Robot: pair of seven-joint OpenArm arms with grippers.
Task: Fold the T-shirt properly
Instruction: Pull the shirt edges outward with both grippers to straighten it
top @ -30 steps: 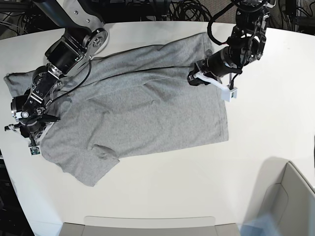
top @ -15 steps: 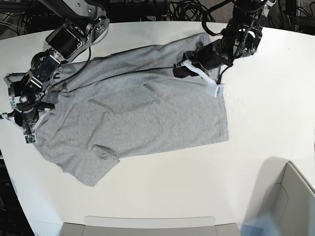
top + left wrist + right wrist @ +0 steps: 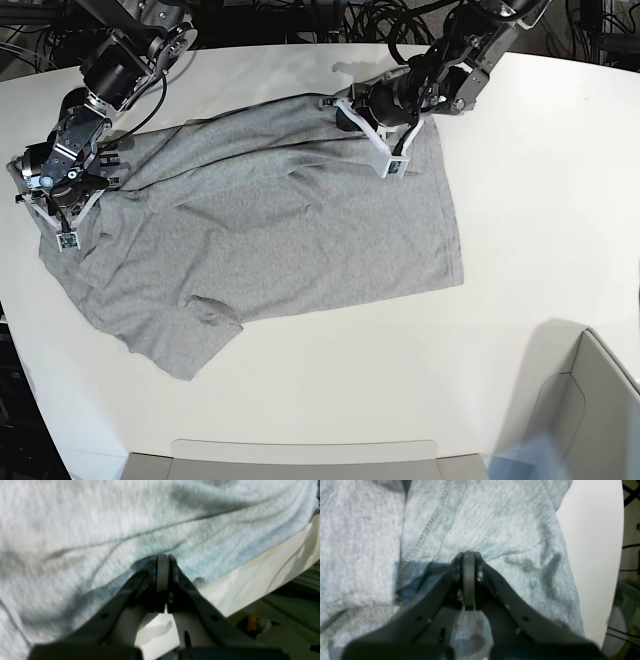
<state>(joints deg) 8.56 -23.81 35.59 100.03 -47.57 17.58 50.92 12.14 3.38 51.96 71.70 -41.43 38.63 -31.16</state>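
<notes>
The heather-grey T-shirt (image 3: pixel 280 220) lies spread on the white table (image 3: pixel 540 200), plain side up, with no lettering showing. My left gripper (image 3: pixel 352 120) is at the shirt's far edge on the base view's right. In the left wrist view it (image 3: pixel 162 560) is shut, with the T-shirt (image 3: pixel 100 525) puckered at its tips. My right gripper (image 3: pixel 52 205) is at the shirt's left end. In the right wrist view it (image 3: pixel 469 556) is shut on the T-shirt (image 3: pixel 495 525), beside a stitched seam.
A grey bin (image 3: pixel 600 400) stands at the front right and a grey tray edge (image 3: pixel 300 455) runs along the front. Cables (image 3: pixel 370 20) hang behind the table's far edge. The table edge (image 3: pixel 617 542) runs close on the right in the right wrist view.
My left gripper has moved left and farther away. My right gripper has moved away from the front, pulling the left end with it.
</notes>
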